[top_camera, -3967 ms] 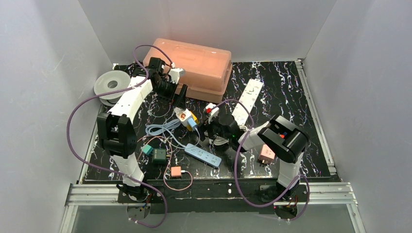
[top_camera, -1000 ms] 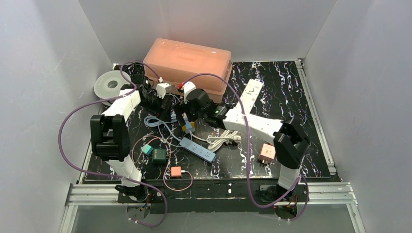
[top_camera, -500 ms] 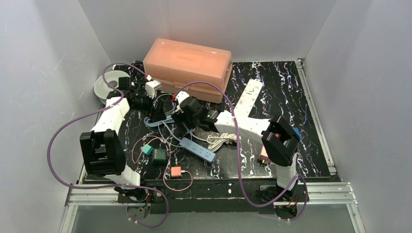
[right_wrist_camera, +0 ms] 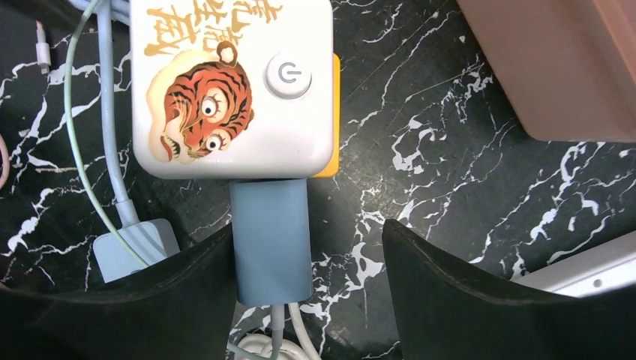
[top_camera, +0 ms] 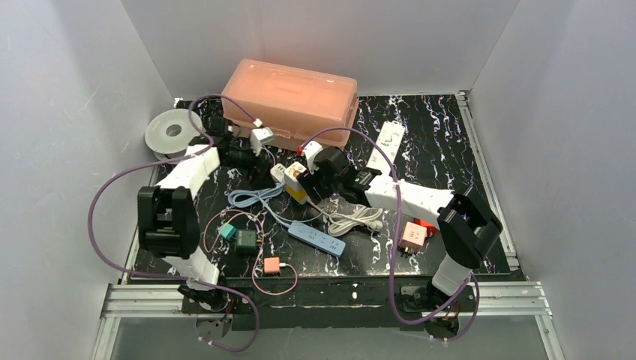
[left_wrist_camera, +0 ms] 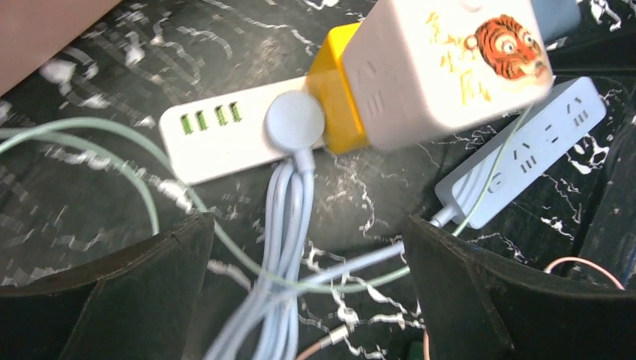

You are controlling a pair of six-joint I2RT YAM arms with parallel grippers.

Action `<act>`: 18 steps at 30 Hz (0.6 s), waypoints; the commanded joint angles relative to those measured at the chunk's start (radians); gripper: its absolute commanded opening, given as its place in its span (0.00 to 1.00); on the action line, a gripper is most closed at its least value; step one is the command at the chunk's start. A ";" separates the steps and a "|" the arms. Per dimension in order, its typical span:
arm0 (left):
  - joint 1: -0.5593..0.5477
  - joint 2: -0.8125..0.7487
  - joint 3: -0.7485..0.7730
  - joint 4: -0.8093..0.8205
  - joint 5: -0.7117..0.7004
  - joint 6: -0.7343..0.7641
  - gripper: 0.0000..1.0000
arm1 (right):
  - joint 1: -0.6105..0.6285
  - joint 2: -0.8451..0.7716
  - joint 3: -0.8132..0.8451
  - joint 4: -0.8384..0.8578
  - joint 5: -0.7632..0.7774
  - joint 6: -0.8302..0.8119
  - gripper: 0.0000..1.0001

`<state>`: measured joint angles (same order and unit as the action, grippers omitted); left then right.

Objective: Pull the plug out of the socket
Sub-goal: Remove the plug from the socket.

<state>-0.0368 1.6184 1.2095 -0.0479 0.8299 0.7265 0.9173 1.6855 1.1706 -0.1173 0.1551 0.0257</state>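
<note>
As left fingers (left_wrist_camera: 112,300) and right fingers (right_wrist_camera: 112,300) stand apart, blue-grey plug (right_wrist_camera: 271,240) at tiger-printed socket (right_wrist_camera: 231,86), power-symbol button (right_wrist_camera: 288,74)

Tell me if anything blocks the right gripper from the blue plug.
Nothing visible does. The blue plug, seated in the tiger socket, already lies between the open jaws of the right gripper.

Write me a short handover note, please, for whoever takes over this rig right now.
Left gripper: open, holding nothing, above the white power strip next to the tiger cube socket.
Right gripper: open, one of its fingers on each side of the grey-blue plug, not clamped on it.
Plug: seated in the side of the cube.
Done: right arm lined up on the plug.
Left to do: close on the plug, probably steady the cube, then pull the plug out.
</note>
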 commanded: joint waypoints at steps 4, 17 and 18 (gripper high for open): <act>-0.152 0.107 0.039 -0.046 -0.111 0.062 0.95 | -0.003 -0.049 0.016 -0.009 -0.021 -0.070 0.75; -0.172 0.084 -0.109 0.115 -0.287 0.027 0.78 | -0.001 -0.148 -0.022 0.010 -0.038 0.051 0.82; -0.175 0.091 -0.108 0.118 -0.288 0.031 0.76 | -0.001 -0.158 -0.028 0.011 -0.041 0.058 0.82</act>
<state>-0.2096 1.7287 1.1019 0.1051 0.5392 0.7551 0.9127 1.5993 1.1606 -0.1318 0.1284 0.0414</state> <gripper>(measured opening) 0.792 0.817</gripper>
